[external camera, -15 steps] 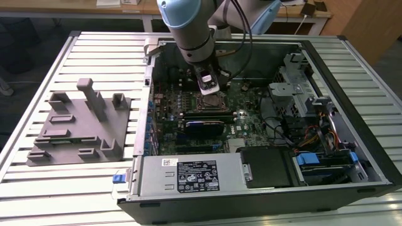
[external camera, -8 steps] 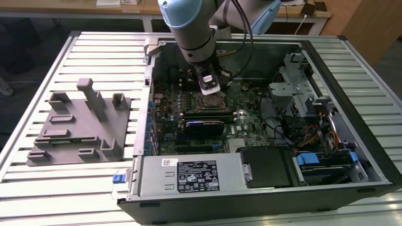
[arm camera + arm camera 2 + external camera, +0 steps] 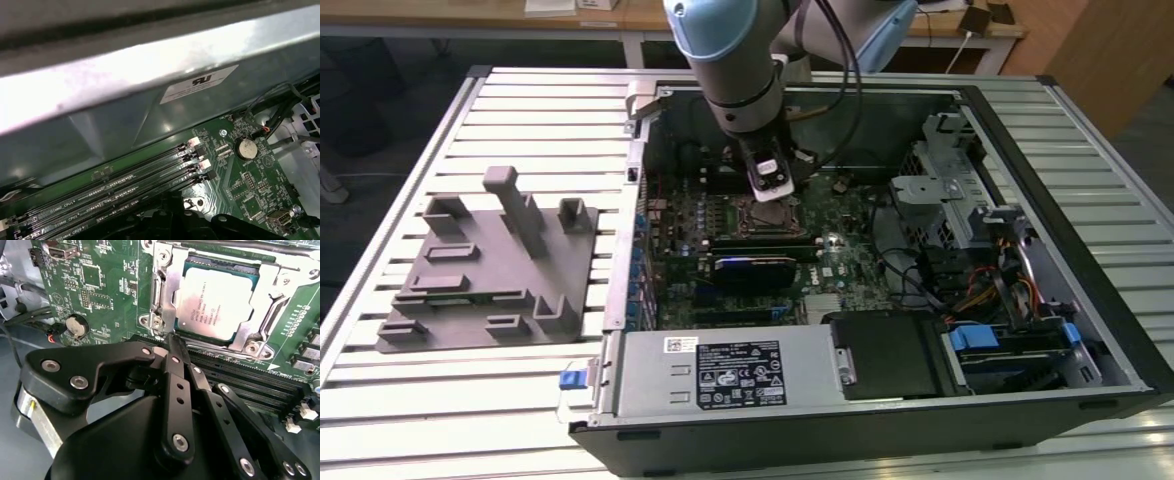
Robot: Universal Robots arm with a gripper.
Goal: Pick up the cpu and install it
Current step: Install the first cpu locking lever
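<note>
My gripper (image 3: 771, 186) is down inside the open case (image 3: 1067, 150), hanging right over the socket (image 3: 774, 218) in the middle of the board (image 3: 854, 260). In the second wrist view, the black linkages of the gripper (image 3: 172, 347) come together to a narrow tip just beside the socket's (image 3: 165, 290) metal frame. Looks to me like the fingers are pinched together with nothing between them.

The cpu (image 3: 215, 302) is sitting flat in the socket, pale metal top facing up, frame around it on all sides. My tip is close to its edge but I can't tell if it's touching the frame or just above it.

Between me and the socket run the long dark RAM slots (image 3: 250, 377); you can see the same slots (image 3: 125, 187) in the first wrist view, next to a coin battery (image 3: 246, 148) and the grey case wall (image 3: 125, 100) with a white sticker (image 3: 199, 83) on it. The battery (image 3: 76, 326) is in the second wrist view too.

Out on the slatted table (image 3: 520, 110), on the exterior view's left of the case, there's a grey fixture (image 3: 487, 270) with upright posts. The power supply (image 3: 720, 375) sits at the near edge of the case.
</note>
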